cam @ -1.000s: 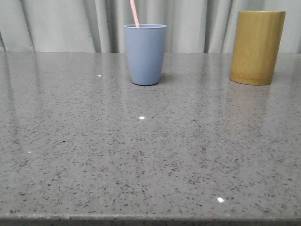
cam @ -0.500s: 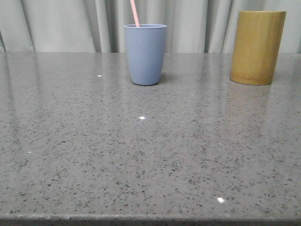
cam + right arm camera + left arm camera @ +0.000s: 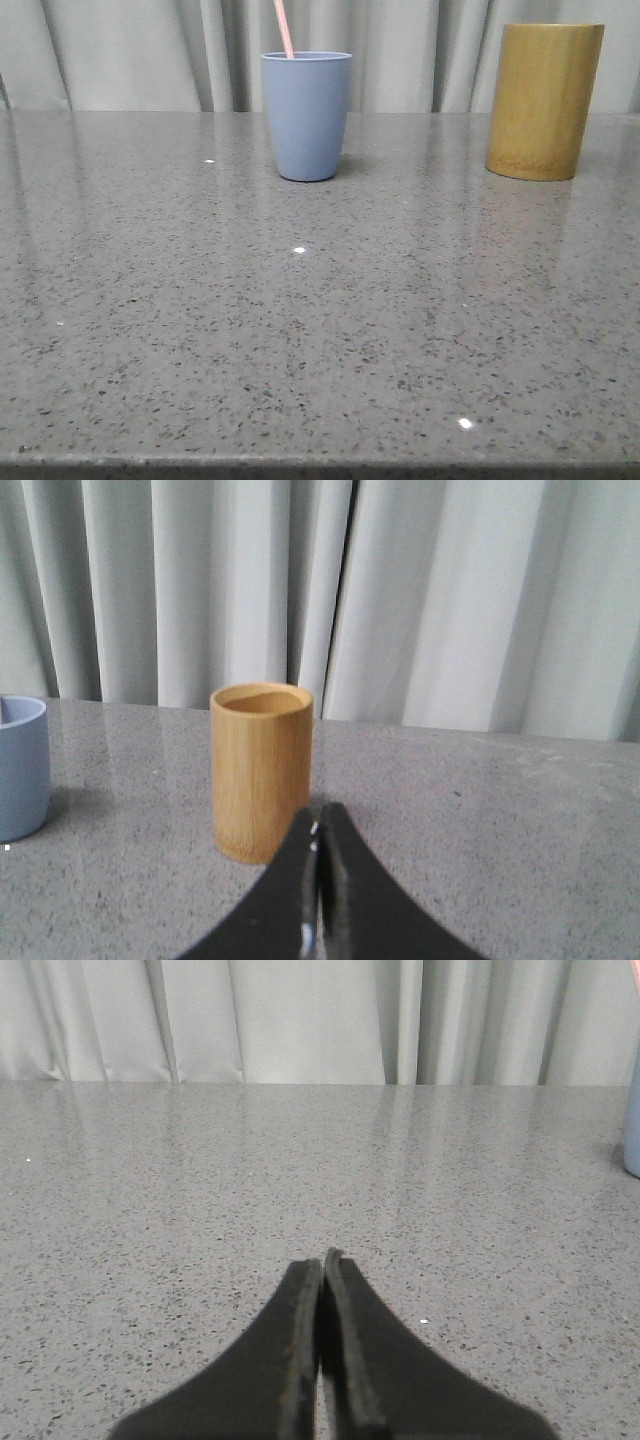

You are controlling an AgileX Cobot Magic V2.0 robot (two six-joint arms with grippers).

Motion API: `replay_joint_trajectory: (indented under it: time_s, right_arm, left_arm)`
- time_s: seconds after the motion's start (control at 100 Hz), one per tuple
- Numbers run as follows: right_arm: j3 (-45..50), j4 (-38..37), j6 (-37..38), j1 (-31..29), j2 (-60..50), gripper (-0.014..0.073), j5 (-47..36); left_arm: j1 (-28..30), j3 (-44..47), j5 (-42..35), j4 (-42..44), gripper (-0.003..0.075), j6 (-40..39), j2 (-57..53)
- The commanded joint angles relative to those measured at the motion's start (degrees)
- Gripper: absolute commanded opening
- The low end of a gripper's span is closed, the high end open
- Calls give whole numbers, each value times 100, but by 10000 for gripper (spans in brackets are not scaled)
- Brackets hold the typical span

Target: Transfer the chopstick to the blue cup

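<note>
The blue cup [image 3: 307,115] stands upright at the back middle of the grey table. A pale pink chopstick [image 3: 284,27] stands in it, leaning left and running out of the top of the front view. The cup's edge shows in the left wrist view [image 3: 633,1125] and the right wrist view [image 3: 20,765]. Neither gripper shows in the front view. My left gripper [image 3: 322,1263] is shut and empty, low over bare table. My right gripper [image 3: 320,812] is shut and empty, facing the bamboo holder [image 3: 262,770].
The yellow-brown bamboo holder [image 3: 545,100] stands at the back right of the speckled grey table [image 3: 320,320]. A pale pleated curtain [image 3: 150,50] hangs behind the table's far edge. The table's front edge runs along the bottom of the front view.
The front view has shifted a few pixels. The cup, the chopstick and the holder stand as before.
</note>
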Motion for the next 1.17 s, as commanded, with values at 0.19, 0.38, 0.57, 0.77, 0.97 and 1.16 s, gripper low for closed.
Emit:
replay_joint_trajectory:
  time_s: [0.19, 0.38, 0.57, 0.77, 0.97, 1.16]
  right_arm:
    - [1032, -64, 257, -27, -882, -70, -650]
    - [1421, -64, 257, -27, -1361, -70, -468]
    - [1421, -64, 257, -27, -1346, -70, -477]
    - [1421, -64, 257, -27, -1346, -70, -477]
    - [1421, -64, 257, -27, -1346, -70, -477]
    - [1421, -64, 257, -27, -1346, -70, -477]
  left_arm:
    - [39, 40, -512, -47, -19, -52, -206]
    - [39, 40, -512, -47, -19, -52, -206]
    - [39, 40, -512, -47, -19, -52, -206]
    - [39, 40, -512, -47, -19, -52, -206]
    - [39, 40, -512, -47, -19, -52, -206]
    - [39, 40, -512, -47, -19, -52, -206]
